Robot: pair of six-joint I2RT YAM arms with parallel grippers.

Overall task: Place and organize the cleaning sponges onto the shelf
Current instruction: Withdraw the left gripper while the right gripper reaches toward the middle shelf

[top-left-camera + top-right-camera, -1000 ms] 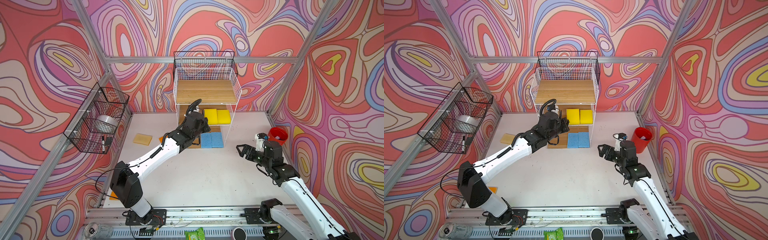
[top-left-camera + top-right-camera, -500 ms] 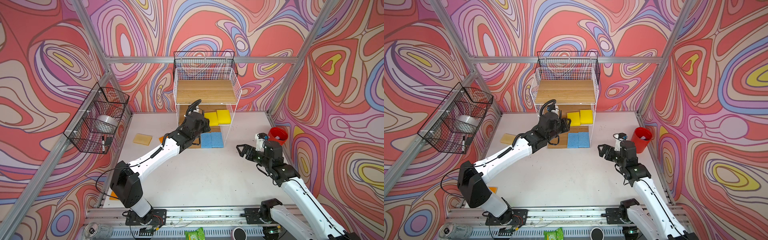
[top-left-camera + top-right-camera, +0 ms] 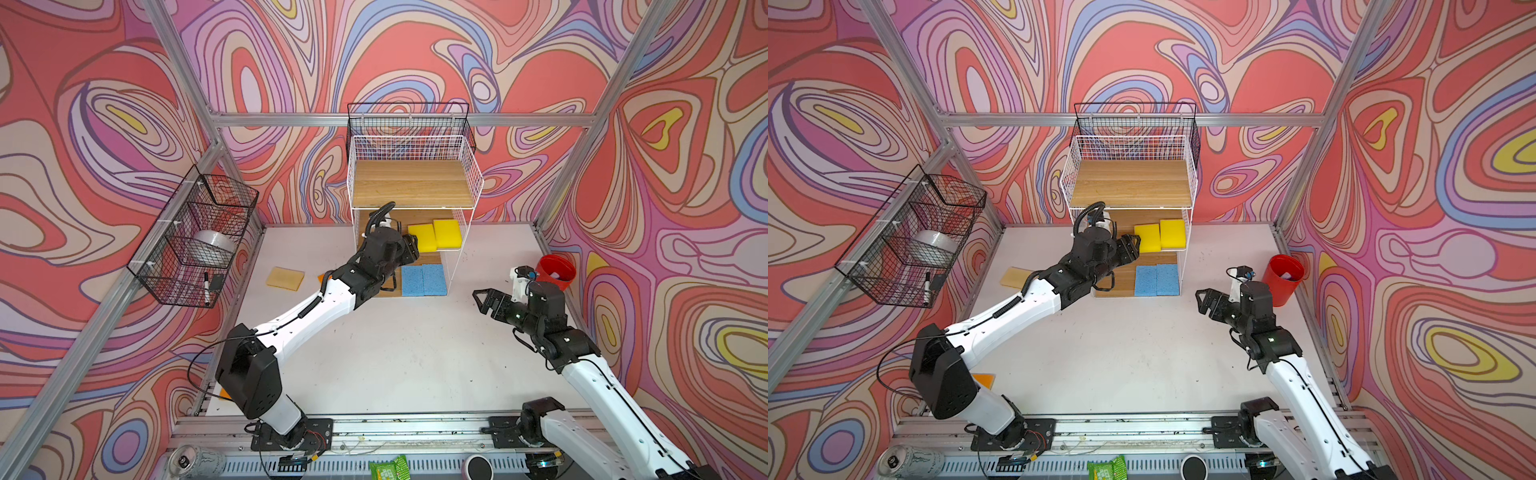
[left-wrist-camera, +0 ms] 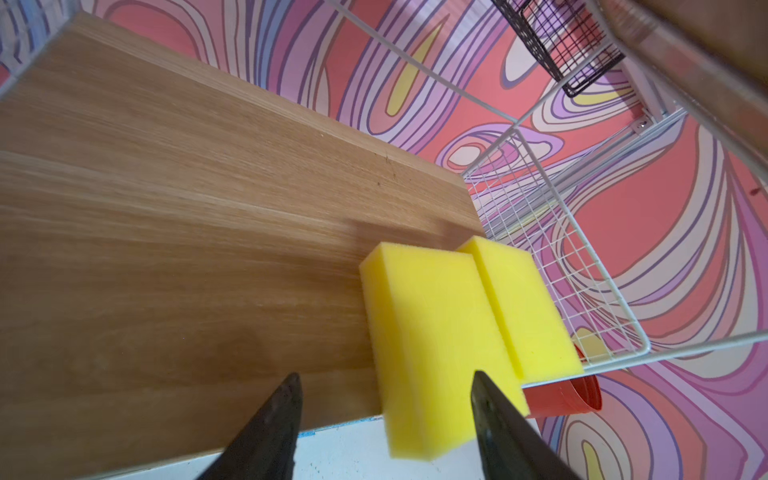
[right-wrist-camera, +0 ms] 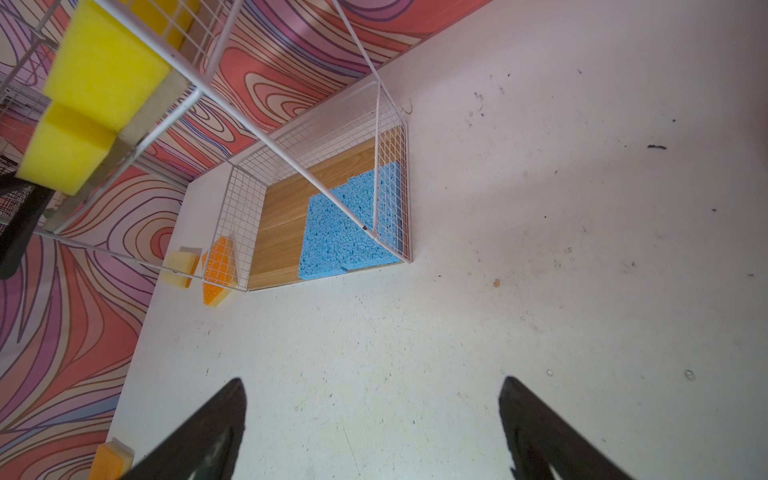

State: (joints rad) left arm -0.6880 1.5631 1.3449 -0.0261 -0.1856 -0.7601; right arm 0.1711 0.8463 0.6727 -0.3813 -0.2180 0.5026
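The shelf is a white wire rack with wood tiers at the back. Two yellow sponges lie side by side at the right of its middle tier. My left gripper is open at that tier's front edge, its fingers either side of the nearer yellow sponge, which overhangs the edge. Two blue sponges lie on the bottom tier. A tan-faced sponge and an orange one lie left of the shelf; another orange one lies by the left arm's base. My right gripper hangs open above bare table.
A red cup stands by the right wall behind my right arm. Black wire baskets hang on the left wall and another behind the shelf top. A can and a green packet lie at the front rail.
My left gripper has opened and let go of the nearer yellow sponge, which now rests on the middle tier. The right arm has not moved.
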